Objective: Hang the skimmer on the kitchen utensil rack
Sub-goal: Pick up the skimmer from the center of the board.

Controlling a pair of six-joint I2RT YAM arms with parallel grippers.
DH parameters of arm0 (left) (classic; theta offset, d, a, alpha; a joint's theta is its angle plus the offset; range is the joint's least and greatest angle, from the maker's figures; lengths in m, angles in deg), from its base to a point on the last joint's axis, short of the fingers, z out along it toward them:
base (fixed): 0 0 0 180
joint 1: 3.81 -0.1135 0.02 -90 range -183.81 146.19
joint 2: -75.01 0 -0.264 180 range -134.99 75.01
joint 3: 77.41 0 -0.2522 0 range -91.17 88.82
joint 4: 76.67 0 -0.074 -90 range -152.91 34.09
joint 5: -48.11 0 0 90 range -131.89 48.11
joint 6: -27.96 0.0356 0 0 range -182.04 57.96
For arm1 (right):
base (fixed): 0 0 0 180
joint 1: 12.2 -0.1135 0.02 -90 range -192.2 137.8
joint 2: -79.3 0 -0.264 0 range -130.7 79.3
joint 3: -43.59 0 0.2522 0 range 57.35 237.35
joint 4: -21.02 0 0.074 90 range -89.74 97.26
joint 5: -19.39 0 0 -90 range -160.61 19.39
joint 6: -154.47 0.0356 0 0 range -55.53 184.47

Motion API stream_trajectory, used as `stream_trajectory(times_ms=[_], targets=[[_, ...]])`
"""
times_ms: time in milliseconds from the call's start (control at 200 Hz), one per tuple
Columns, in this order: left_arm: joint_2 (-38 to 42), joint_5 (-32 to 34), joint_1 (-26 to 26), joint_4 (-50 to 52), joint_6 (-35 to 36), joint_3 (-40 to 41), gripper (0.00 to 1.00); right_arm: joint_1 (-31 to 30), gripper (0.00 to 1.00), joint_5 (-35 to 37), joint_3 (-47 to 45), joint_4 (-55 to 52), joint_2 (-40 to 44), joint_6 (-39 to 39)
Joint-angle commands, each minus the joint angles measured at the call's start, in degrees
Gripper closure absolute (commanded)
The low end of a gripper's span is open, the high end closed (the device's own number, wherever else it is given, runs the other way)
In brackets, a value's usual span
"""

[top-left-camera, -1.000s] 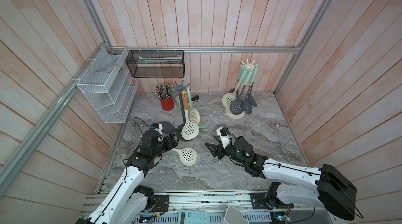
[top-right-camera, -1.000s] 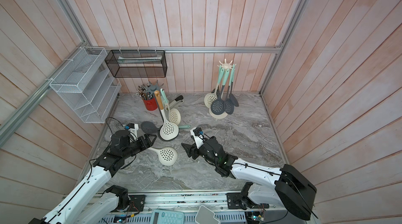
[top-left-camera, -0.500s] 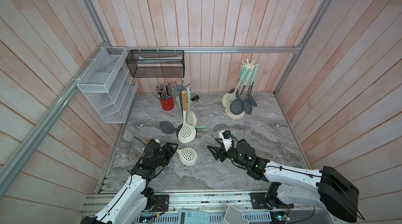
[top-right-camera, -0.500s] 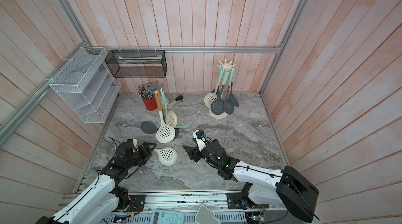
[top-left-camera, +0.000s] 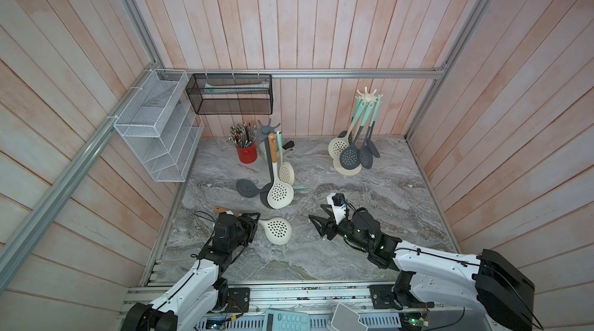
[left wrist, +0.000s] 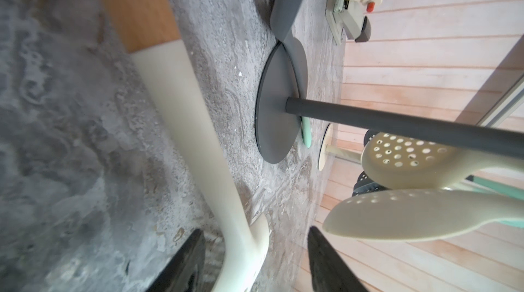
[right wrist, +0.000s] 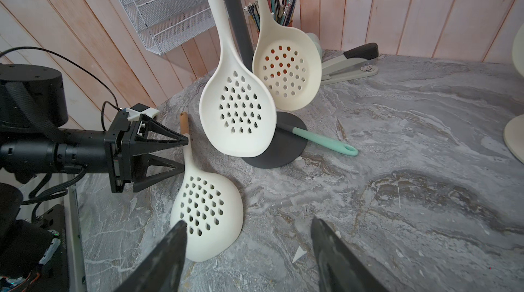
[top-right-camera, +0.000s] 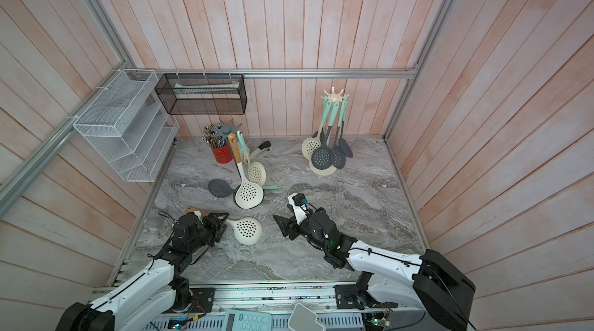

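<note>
In both top views the left gripper point(top-left-camera: 254, 219) covers the middle of the handle of the skimmer point(top-left-camera: 278, 231), so you see only its perforated head and wooden tip. In the left wrist view that handle is close and blurred, the head runs past the frame edge, and only the tips of the fingers point(left wrist: 184, 262) show. You cannot tell whether either one touches it. In the right wrist view the grey utensil rack point(right wrist: 236, 7) loses its hooks to the frame edge, as do the handles of the hanging skimmers point(right wrist: 238, 112). The pens point(top-left-camera: 241, 133) in the red cup point(top-left-camera: 247, 154) are too small to count. What lies in the black mesh basket point(top-left-camera: 229, 106) is unclear.
</note>
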State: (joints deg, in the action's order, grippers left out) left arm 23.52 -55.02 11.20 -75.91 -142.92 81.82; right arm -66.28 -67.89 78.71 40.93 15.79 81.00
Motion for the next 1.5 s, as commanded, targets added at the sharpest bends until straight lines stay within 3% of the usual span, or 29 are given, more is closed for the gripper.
stream_trajectory(times_ms=[0, 255, 440, 610, 970, 1090, 1275, 1495], targets=[[-2.58, 0.62, -0.22, -7.73, -2.65, 1.77, 0.46, -0.32, 0.3, 0.87, -0.36, 0.97, 0.27, 0.52], [-8.66, 1.32, -0.26, -17.63, -3.28, 2.84, 0.53, -0.32, 0.3, 1.14, -0.19, 0.35, 0.52, 0.52], [-12.64, 1.67, -0.41, -24.1, -1.37, 3.34, 0.65, -0.32, 0.3, 1.1, -0.1, -0.03, 0.67, 0.6], [-13.28, 2.31, -0.55, -23.19, 1.69, 3.13, 0.79, -0.32, 0.3, 1.12, 0.08, -0.18, 0.69, 0.58], [-10.58, 4.86, -0.59, -19.8, 6.18, 3.7, 0.88, -0.28, 0.3, 0.67, 1.09, -0.12, -0.78, 0.52], [-10.29, 5.23, -0.51, -19.58, 6.05, 4.05, 0.85, -0.28, 0.3, 0.35, 1.66, 0.11, -1.58, 0.19], [-12.07, 4.54, -0.68, -20.32, 5.12, 3.62, 0.57, -0.29, 0.3, -0.17, 2.45, -0.14, -2.41, -0.01], [-17.45, 2.72, -1.21, -26.22, 3.71, 3.6, 0.5, -0.32, 0.3, -0.04, 2.4, -0.37, -2.34, -0.21]])
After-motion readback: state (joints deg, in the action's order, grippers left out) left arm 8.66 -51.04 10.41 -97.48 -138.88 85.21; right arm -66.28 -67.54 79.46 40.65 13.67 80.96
